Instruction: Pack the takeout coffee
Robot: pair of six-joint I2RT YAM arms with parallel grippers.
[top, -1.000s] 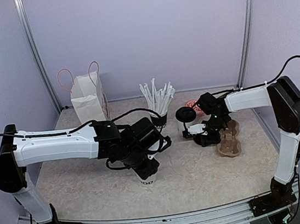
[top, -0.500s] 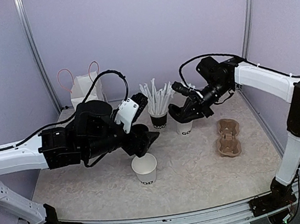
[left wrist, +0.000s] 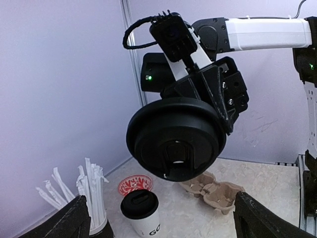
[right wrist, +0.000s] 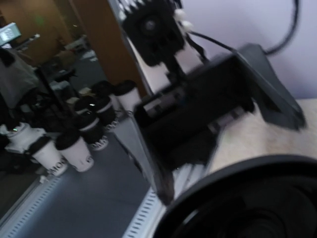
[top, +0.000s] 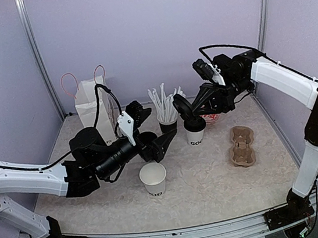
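My right end effector (top: 197, 103) pinched the lid (left wrist: 173, 139), left end effector (top: 161, 146) wide; lid needed seating level on open cup (top: 153, 179).

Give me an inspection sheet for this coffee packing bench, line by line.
Surface: speckled beige table, no spills seen.
Job's things: open cup at the front, no lid on it; lidded cup behind it; spare lid held in the air.
Clutter: straws in a black cup, bag, carrier, red disc.
Grippers: left gripper open and empty near the open cup; right gripper shut on the lid.
Cables: left cable and right cable loop above the arms, clear of the cups.
Surroundings: lilac walls, metal posts; more lidded cups and a dark room beyond the table.
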